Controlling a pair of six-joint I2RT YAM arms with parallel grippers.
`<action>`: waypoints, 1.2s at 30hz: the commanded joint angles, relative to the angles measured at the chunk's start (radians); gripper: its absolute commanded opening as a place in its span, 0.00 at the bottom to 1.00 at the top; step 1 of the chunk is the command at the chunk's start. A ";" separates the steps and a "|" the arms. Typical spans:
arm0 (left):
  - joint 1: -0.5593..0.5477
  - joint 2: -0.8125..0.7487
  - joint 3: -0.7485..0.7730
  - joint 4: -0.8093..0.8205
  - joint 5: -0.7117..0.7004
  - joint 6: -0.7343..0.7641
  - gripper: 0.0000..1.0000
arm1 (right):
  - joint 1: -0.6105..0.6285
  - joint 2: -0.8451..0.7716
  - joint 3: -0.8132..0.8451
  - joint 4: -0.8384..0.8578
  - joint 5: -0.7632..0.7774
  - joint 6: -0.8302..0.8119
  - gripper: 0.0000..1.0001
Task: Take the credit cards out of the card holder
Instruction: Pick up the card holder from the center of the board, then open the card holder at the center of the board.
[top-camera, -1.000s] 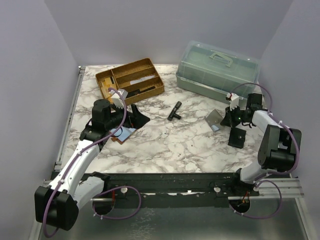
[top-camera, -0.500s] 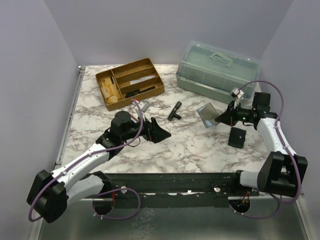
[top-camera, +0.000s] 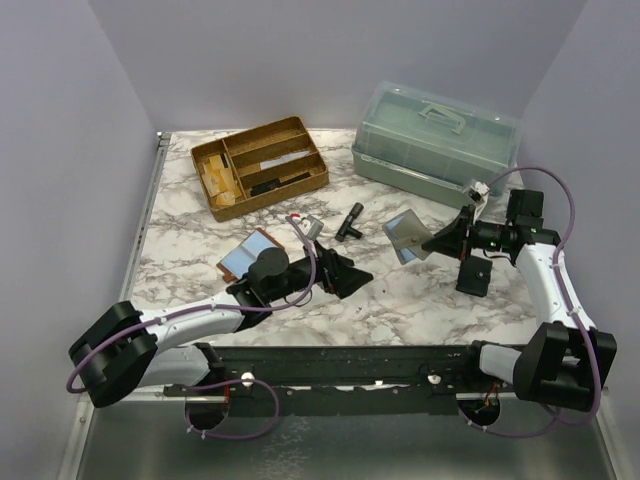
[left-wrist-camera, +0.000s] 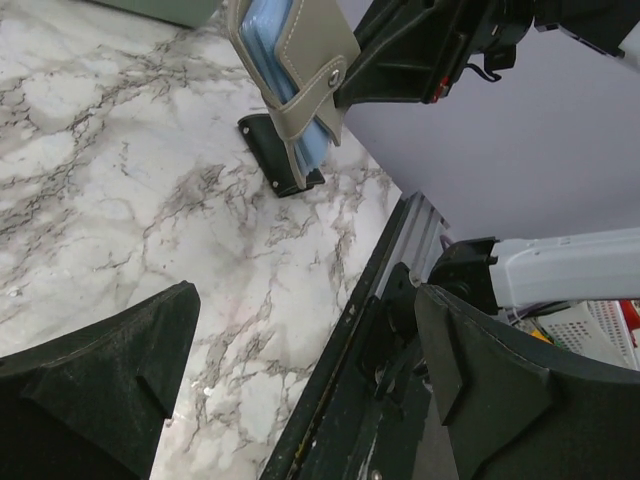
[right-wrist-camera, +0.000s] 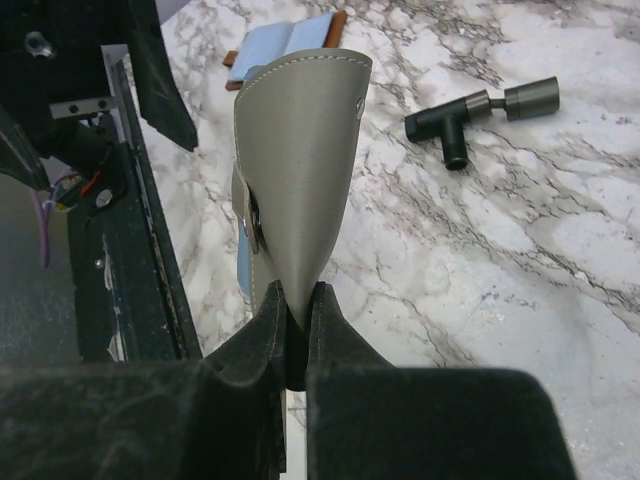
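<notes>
My right gripper (top-camera: 434, 243) (right-wrist-camera: 297, 295) is shut on the lower edge of a grey leather card holder (top-camera: 404, 233) (right-wrist-camera: 296, 160) and holds it off the table at the right centre. Light-blue credit cards (left-wrist-camera: 268, 30) (right-wrist-camera: 243, 262) show inside the holder, their edges poking out. My left gripper (top-camera: 353, 277) (left-wrist-camera: 300, 385) hangs open and empty over the table's middle, pointing at the holder from a short distance. A brown folder (top-camera: 247, 255) (right-wrist-camera: 288, 38) lies open on the table at the left, showing light-blue faces.
A black T-shaped tool (top-camera: 350, 220) (right-wrist-camera: 478, 110) lies behind the grippers. A black block (top-camera: 473, 275) (left-wrist-camera: 281, 156) sits under the right arm. At the back stand a wooden divided tray (top-camera: 260, 165) and a clear green lidded box (top-camera: 435, 140).
My left arm swung right from the brown folder to the table's middle, gripper still open. My right gripper closed on the grey holder, lifted it and carried it a little left.
</notes>
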 joint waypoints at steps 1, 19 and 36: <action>-0.045 0.048 0.018 0.190 -0.112 0.014 0.98 | 0.004 -0.038 -0.016 -0.037 -0.108 -0.019 0.00; -0.124 0.254 0.135 0.319 -0.246 0.004 0.94 | 0.005 -0.052 -0.021 -0.073 -0.183 -0.041 0.00; -0.127 0.420 0.290 0.343 -0.303 -0.025 0.60 | 0.018 -0.040 -0.032 -0.073 -0.150 -0.056 0.04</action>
